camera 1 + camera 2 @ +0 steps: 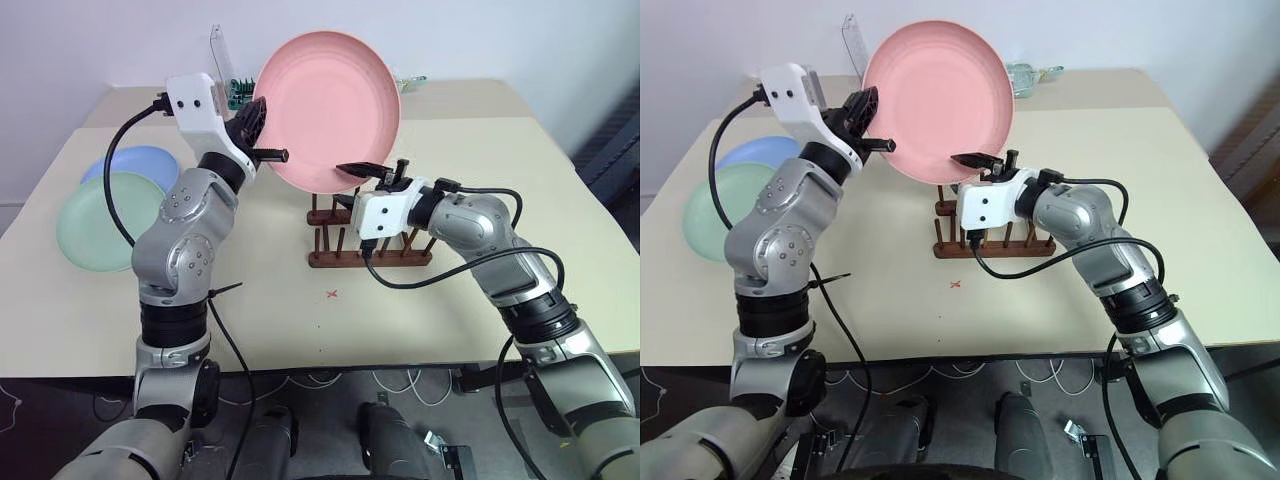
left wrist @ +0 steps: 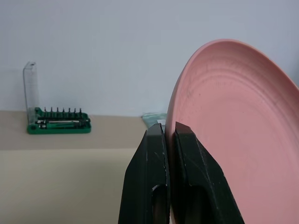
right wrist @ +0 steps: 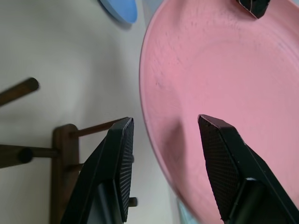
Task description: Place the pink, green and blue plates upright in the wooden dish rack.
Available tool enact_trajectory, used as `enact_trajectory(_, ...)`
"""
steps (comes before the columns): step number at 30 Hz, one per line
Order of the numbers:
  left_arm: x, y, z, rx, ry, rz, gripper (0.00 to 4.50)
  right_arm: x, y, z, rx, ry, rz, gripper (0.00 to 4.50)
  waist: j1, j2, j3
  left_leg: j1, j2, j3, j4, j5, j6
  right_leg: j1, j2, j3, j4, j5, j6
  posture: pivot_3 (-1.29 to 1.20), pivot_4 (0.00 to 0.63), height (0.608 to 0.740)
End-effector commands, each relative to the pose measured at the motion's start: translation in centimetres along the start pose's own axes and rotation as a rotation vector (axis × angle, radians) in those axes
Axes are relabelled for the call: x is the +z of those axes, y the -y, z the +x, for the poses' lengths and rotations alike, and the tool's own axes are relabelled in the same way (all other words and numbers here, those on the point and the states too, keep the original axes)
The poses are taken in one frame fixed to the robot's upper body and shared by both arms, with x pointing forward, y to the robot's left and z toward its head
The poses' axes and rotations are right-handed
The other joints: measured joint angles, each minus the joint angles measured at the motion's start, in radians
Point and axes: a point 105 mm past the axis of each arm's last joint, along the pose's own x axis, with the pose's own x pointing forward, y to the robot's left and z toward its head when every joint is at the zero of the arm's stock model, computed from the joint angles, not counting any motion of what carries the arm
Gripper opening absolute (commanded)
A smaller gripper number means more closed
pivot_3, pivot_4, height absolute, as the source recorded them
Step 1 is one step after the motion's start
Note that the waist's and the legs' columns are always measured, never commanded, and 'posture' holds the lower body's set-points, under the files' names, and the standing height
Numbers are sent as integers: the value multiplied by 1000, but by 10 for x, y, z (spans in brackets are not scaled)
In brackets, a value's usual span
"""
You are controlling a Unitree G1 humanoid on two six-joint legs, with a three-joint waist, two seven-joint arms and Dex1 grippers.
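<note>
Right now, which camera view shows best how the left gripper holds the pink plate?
The left wrist view: both fingers are shut on the rim of the pink plate. The left eye view shows the left gripper at the plate's edge from farther off. The right wrist view shows one fingertip against the plate.

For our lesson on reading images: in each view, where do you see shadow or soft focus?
Left eye view: the wooden dish rack casts only a soft, faint shadow on the table; lighting is even. Right wrist view: a finger of the right gripper throws a blurred shadow on the pink plate. Left wrist view: the screwdriver-bit holder looks slightly soft.
</note>
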Motion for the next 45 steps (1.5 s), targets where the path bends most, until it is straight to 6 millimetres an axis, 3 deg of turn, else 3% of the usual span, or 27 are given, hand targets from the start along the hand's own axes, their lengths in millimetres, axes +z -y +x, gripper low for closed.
enact_trajectory(1,18,11,-1,-42,63,6,0,8,13,4,-50,28,-90,1946,-1,0,0,0,0,0,0,0,0,0,0,0,0,0,0,0,150,740)
enact_trajectory(3,18,11,-1,-40,64,-1,0,10,13,5,-62,40,-110,1426,-2,0,0,0,0,0,0,0,0,0,0,0,0,0,0,0,150,740)
enact_trajectory(5,18,9,-1,-34,63,-23,0,10,13,6,-67,44,-126,410,-2,0,0,0,0,0,0,0,0,0,0,0,0,0,0,0,150,740)
enact_trajectory(6,18,8,-2,-40,71,-64,327,10,13,6,-72,44,-130,14,-2,0,0,0,0,0,0,0,0,0,0,0,0,0,0,0,150,740)
enact_trajectory(8,18,7,-3,-44,83,-122,983,9,14,5,-83,46,-137,0,0,0,0,0,0,0,0,0,0,0,0,0,0,0,0,0,150,740)
enact_trajectory(12,29,3,-5,-40,144,-135,2979,6,18,3,-111,32,-154,0,0,0,0,0,0,0,1,0,0,1,0,0,0,0,0,0,150,740)
enact_trajectory(14,39,-8,-6,3,196,-146,3851,0,23,-1,-135,14,-145,0,0,0,0,0,0,0,1,0,0,1,0,0,0,0,0,0,150,740)
enact_trajectory(17,51,-33,-8,89,254,-165,3851,-15,37,-16,-190,-25,-98,0,-1,0,0,0,0,0,1,0,0,1,0,0,0,0,0,0,150,740)
enact_trajectory(19,49,-45,-10,111,233,-100,3851,-20,50,-31,-253,-20,-1,0,0,0,0,0,0,0,1,0,0,1,0,0,0,0,0,0,150,740)
enact_trajectory(23,24,-57,-22,41,119,104,3851,-20,75,-69,-359,76,419,0,-1,0,0,0,0,0,0,0,0,2,0,0,-1,0,0,0,150,740)
enact_trajectory(28,-1,-53,-38,-85,44,124,3851,0,83,-100,-364,297,922,0,1,1,0,0,0,-1,1,-3,5,2,0,1,0,0,-1,0,150,740)
enact_trajectory(30,-15,-52,-43,-115,-10,124,3851,20,79,-114,-304,464,1153,0,2,1,0,0,0,-2,1,-3,6,2,0,0,0,0,-1,0,150,740)
enact_trajectory(33,-28,-45,-42,-134,-42,101,3851,7,60,-123,-338,445,1381,0,4,1,0,1,0,-2,1,-4,6,3,0,0,0,0,-1,0,150,740)
enact_trajectory(45,-38,-39,-42,-159,-70,98,3851,-22,37,-131,-429,407,1680,0,2,3,0,2,0,0,3,-4,7,3,0,0,1,0,-1,0,150,740)
